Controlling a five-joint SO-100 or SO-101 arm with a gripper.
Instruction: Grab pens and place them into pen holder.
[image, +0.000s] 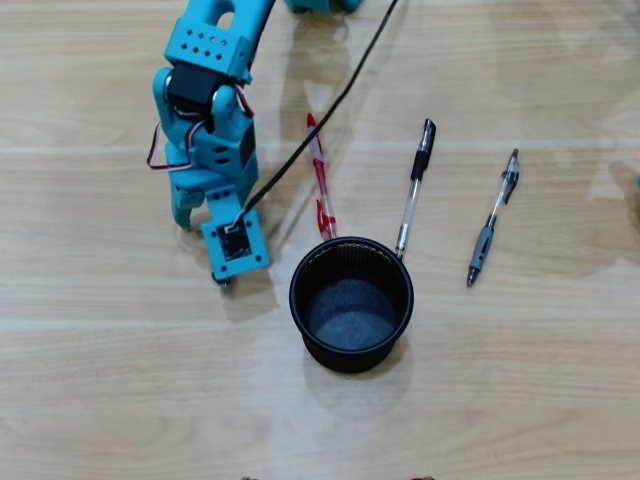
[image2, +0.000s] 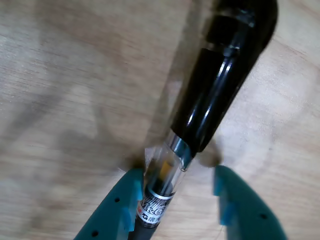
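Pens: a black pen (image2: 220, 90) is lying between the teal hand's (image2: 177, 192) parted fingers on the counter (image2: 65, 75), beside the pen holder (image: 351, 304).

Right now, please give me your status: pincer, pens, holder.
Pincer open, straddling black pen, one finger touching. Three pens on table beside holder. Holder empty. Path clear.

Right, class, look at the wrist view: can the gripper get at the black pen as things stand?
Probably yes. The black pen lies on the table between the open fingers of the gripper, one finger right beside it and the other apart; nothing else crowds it.
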